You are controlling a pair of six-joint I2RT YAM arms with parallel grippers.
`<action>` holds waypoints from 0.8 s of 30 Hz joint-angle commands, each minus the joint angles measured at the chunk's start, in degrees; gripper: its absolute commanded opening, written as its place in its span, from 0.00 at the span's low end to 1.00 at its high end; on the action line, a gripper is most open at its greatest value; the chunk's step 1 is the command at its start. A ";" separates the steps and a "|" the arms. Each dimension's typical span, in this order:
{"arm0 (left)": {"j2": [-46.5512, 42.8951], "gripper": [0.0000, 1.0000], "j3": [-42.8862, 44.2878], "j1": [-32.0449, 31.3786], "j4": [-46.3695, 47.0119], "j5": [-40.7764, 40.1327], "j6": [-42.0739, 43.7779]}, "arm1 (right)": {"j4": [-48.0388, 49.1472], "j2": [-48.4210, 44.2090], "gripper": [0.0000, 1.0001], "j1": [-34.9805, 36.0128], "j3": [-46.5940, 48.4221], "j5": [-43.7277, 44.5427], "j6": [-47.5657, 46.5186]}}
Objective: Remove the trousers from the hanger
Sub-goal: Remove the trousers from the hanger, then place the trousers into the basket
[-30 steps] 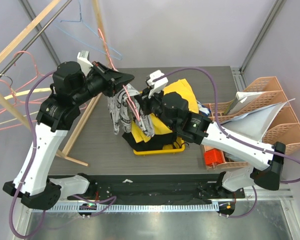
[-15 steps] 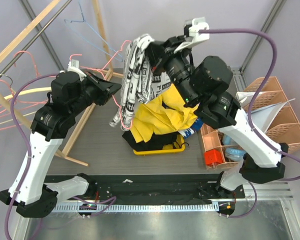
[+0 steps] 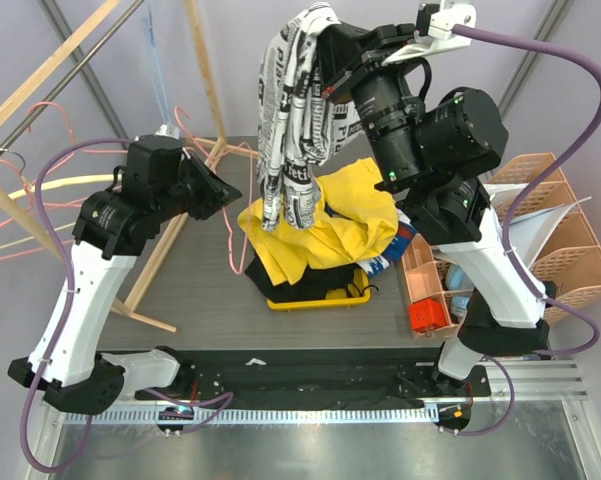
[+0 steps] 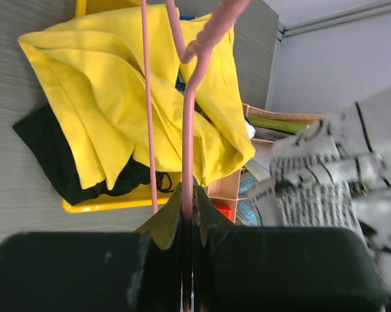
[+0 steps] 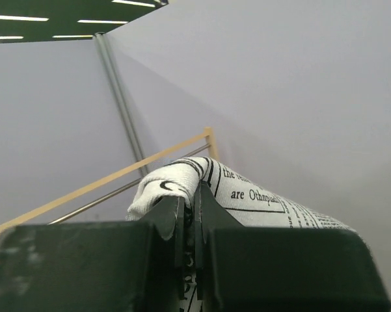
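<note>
The trousers (image 3: 292, 120), white with black newspaper print, hang from my right gripper (image 3: 328, 35), which is raised high over the table and shut on their top fold (image 5: 247, 188). The pink wire hanger (image 3: 238, 240) is pinched by one shoulder wire in my left gripper (image 3: 230, 193), lower and to the left. In the left wrist view the hanger (image 4: 187, 123) runs up from my shut left gripper (image 4: 188, 195) with bare wires. The trousers (image 4: 332, 175) hang apart from it on the right. My right gripper (image 5: 196, 198) shows cloth squeezed between its jaws.
A yellow garment (image 3: 325, 225) over black cloth fills a yellow tray (image 3: 330, 299) mid-table. Orange racks (image 3: 550, 230) with papers and a red item (image 3: 430, 316) stand on the right. A wooden clothes rail (image 3: 40, 75) with pink hangers (image 3: 20, 160) slants at the left.
My right arm has swung up high, carrying the trousers well above the table. My left gripper has drawn back to the left with the hanger, which now stands apart from the cloth.
</note>
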 commanded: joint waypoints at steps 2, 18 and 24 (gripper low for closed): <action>-0.76 0.00 7.59 0.11 -1.79 0.59 4.73 | 9.25 -8.41 0.01 0.16 -8.49 6.80 -10.84; -3.75 0.00 11.64 0.11 6.38 1.39 5.43 | 6.01 -16.35 0.01 -11.34 -51.74 11.22 -1.91; -2.17 0.00 14.27 0.11 6.31 1.39 5.26 | -1.34 -2.40 0.01 -15.74 -53.53 4.98 10.05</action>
